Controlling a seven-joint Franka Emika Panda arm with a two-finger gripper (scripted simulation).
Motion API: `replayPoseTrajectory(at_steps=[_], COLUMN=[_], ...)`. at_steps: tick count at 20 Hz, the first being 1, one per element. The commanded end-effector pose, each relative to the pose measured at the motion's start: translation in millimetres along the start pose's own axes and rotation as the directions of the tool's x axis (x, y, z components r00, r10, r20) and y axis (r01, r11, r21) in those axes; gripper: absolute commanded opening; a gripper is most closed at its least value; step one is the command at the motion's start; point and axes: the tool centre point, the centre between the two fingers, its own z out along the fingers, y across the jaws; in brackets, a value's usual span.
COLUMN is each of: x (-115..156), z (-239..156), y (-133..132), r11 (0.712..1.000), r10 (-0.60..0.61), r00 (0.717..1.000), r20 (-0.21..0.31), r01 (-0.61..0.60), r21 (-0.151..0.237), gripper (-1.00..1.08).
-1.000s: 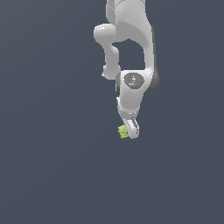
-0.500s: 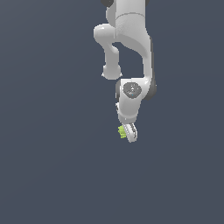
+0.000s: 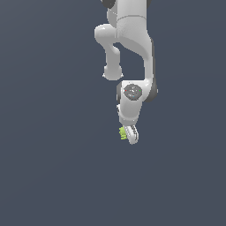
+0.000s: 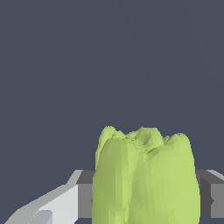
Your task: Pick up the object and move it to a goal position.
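Over the last second the arm (image 3: 132, 53) is being lowered toward the object: the wrist joint sits lower under the upper links than it did a moment earlier, while the gripper (image 3: 130, 133) is being kept at nearly the same spot in the exterior view. The lime-green object (image 3: 123, 133) is staying where it was across the three exterior pictures, while the gripper is being brought a little lower around it. From this it is judged that the pick-up is not yet done and that the gripper is now being placed around the object; no goal marker is being shown in either view, so how much of the way remains cannot be told.

The object is between the two fingers, which are not yet clamped on it. In the exterior view it is seen poking out on that view's left side of the fingertips, touching them, with plain dark background all round. In the wrist view the lumpy green object (image 4: 144, 179) is being shown large and close, with a pale finger (image 4: 61, 201) on one side of it and a grey finger (image 4: 212, 192) on the other, both still open around its ridged flanks.
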Motion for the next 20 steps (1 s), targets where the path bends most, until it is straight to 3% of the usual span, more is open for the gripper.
replayPoseTrajectory(at_steps=[1, 11, 20], x=[0, 2, 11], z=[1, -12, -61], y=[0, 4, 19], r11=[1.000, 1.000, 1.000], r10=[0.000, 0.000, 0.001], r00=[1.000, 1.000, 1.000], r20=[0.000, 0.000, 0.001], r01=[0.000, 0.000, -0.001], r21=[-0.001, 0.000, 0.000], gripper=[-1.00, -1.00, -1.00])
